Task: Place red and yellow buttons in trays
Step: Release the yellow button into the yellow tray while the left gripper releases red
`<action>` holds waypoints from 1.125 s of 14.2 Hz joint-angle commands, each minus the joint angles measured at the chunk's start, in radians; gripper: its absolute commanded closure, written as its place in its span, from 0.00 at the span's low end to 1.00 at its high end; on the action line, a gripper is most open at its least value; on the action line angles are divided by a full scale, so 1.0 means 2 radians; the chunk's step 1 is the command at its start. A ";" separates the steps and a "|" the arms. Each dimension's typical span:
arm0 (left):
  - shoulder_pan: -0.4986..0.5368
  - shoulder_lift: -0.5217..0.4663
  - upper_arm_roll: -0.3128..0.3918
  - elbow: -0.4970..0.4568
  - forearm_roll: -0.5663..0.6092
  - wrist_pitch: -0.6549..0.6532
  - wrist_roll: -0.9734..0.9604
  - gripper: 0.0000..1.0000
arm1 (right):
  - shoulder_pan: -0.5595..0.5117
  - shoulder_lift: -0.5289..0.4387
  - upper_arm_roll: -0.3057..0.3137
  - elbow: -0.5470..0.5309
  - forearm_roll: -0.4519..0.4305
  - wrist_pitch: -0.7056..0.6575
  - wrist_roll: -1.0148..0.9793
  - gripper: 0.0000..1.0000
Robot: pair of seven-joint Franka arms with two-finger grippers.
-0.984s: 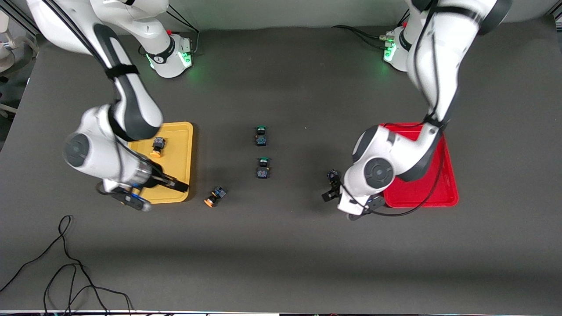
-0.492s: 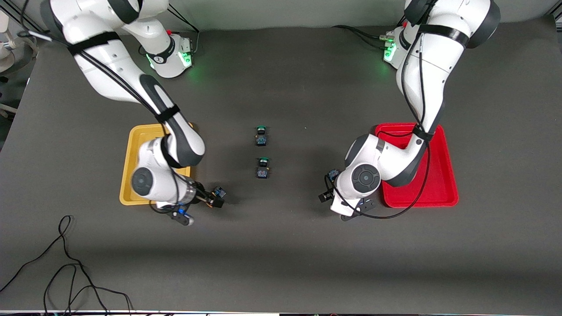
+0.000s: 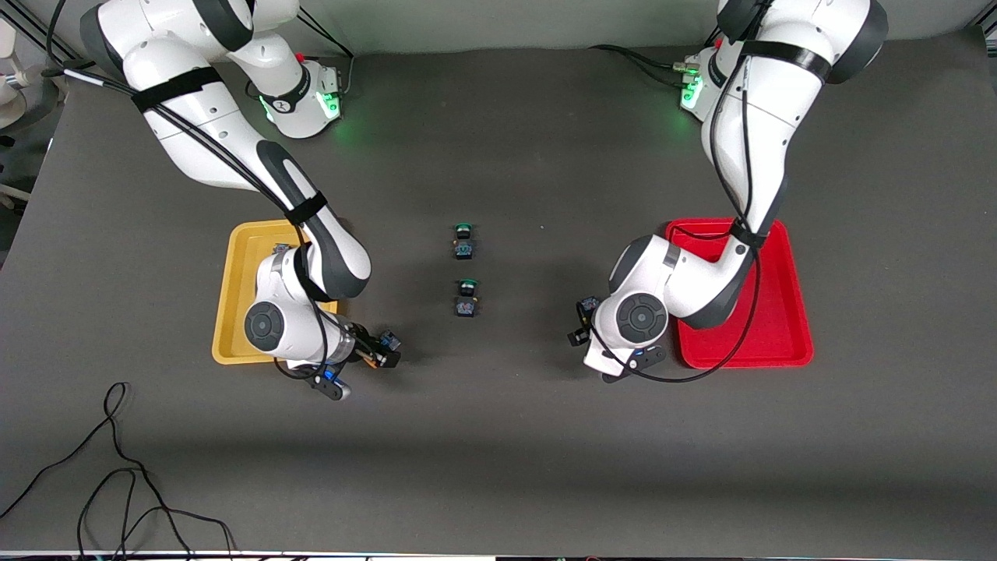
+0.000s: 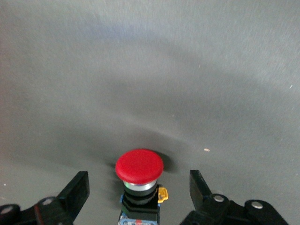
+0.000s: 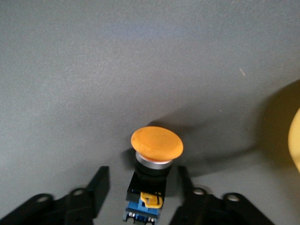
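Red button [image 4: 139, 166] between spread left gripper [image 4: 140, 197] fingers; orange button [image 5: 156, 143] between spread right gripper [image 5: 143, 187]; bodies cropped.

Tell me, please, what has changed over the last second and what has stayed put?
The right gripper left the yellow tray and now straddles the orange-capped button, fingers open. The left gripper edged around the red-capped button, also open. Both green-capped buttons and the red tray stayed.

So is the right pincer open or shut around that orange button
Open. The right pincer has fingers standing apart from the orange button, with table showing between.
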 commanded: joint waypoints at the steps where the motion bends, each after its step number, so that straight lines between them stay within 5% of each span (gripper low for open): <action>1: -0.005 -0.021 -0.006 -0.030 0.005 0.002 -0.025 0.49 | -0.009 -0.008 0.001 0.005 -0.001 0.000 0.005 1.00; 3: -0.005 -0.022 -0.013 -0.030 0.005 -0.002 -0.038 0.91 | -0.013 -0.034 -0.002 0.009 -0.001 -0.044 0.004 1.00; 4: -0.005 -0.027 -0.013 -0.030 0.005 -0.006 -0.041 1.00 | -0.021 -0.054 -0.003 0.012 -0.002 -0.077 0.002 1.00; 6: 0.002 -0.048 -0.013 -0.021 0.004 -0.032 -0.033 1.00 | -0.032 -0.093 -0.007 0.009 -0.002 -0.134 -0.029 1.00; 9: 0.024 -0.100 -0.011 0.015 -0.001 -0.149 -0.009 1.00 | -0.038 -0.130 -0.054 -0.040 -0.001 -0.153 -0.117 1.00; 13: 0.099 -0.164 0.009 0.018 0.003 -0.262 0.146 1.00 | -0.056 -0.178 -0.058 -0.199 0.004 -0.024 -0.185 1.00; 16: 0.107 -0.187 0.079 -0.046 0.003 -0.230 0.274 1.00 | -0.063 -0.172 -0.063 -0.218 0.006 0.013 -0.217 1.00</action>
